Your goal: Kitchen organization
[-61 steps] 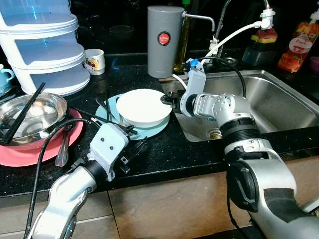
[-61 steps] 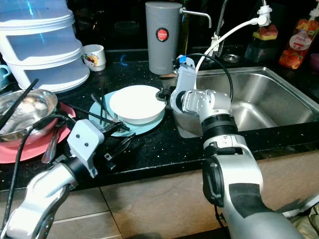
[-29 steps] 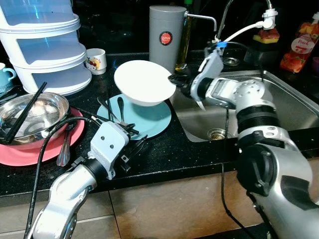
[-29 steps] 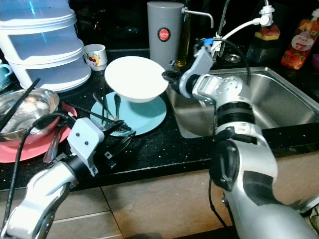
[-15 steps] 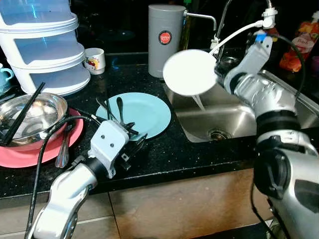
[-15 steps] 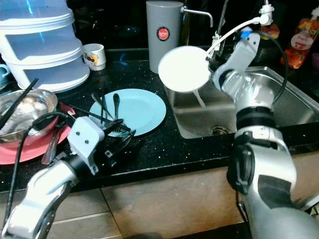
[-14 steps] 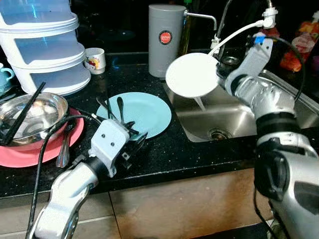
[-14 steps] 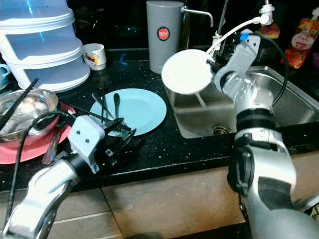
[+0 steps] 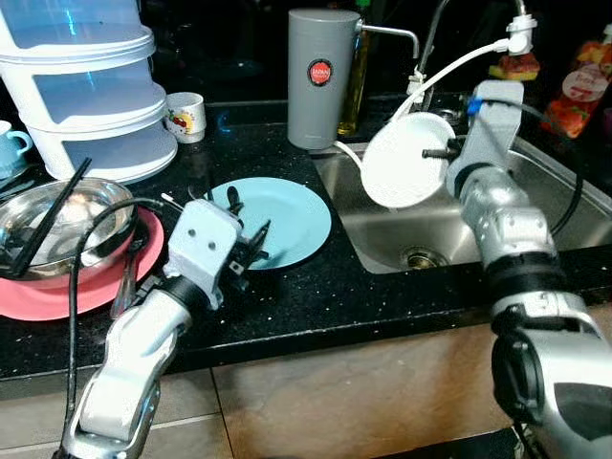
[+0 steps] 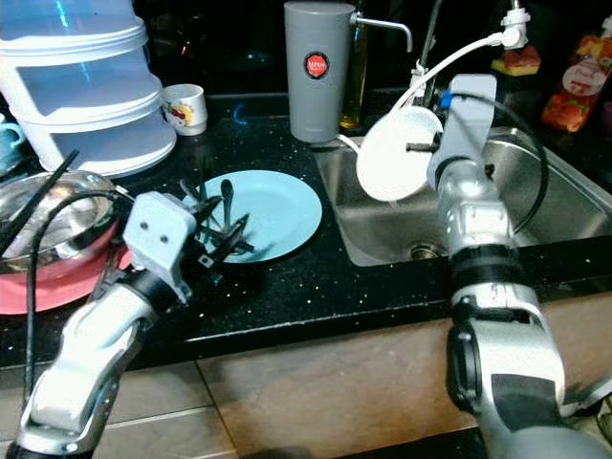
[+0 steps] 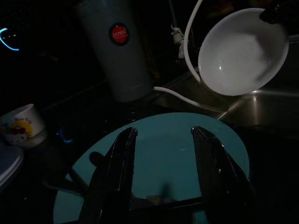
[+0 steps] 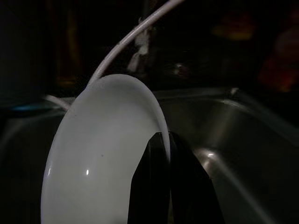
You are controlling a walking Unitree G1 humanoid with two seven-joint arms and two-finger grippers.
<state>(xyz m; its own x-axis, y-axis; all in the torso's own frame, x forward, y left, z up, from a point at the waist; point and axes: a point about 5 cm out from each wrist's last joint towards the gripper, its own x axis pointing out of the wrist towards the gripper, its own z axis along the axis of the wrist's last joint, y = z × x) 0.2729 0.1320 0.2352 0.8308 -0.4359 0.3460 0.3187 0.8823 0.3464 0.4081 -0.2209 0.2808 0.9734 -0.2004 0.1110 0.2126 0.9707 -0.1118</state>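
A white bowl (image 9: 406, 163) hangs tipped on its edge over the steel sink (image 9: 545, 206), its hollow facing the counter. My right gripper (image 9: 442, 151) is shut on the bowl's rim; in the right wrist view its fingertips (image 12: 161, 142) pinch the rim of the bowl (image 12: 103, 158). A teal plate (image 9: 287, 215) lies on the black counter beside the sink, with a spoon (image 10: 227, 191) and other cutlery at its left edge. My left gripper (image 9: 247, 253) hovers open over that edge. In the left wrist view its fingers (image 11: 119, 172) stand apart above the plate (image 11: 168, 144).
A grey canister (image 9: 320, 76) stands behind the plate. At the left are a steel bowl (image 9: 62, 215) with chopsticks on a pink plate (image 9: 57, 296), a stacked plastic container (image 9: 91, 91) and a mug (image 9: 185, 115). A tap with a white hose (image 9: 459, 62) and bottles (image 9: 583, 86) line the sink's back.
My right gripper lifted the white bowl off the teal plate, carried it right over the sink and tipped it onto its edge. My left gripper moved up and forward over the plate's left edge.
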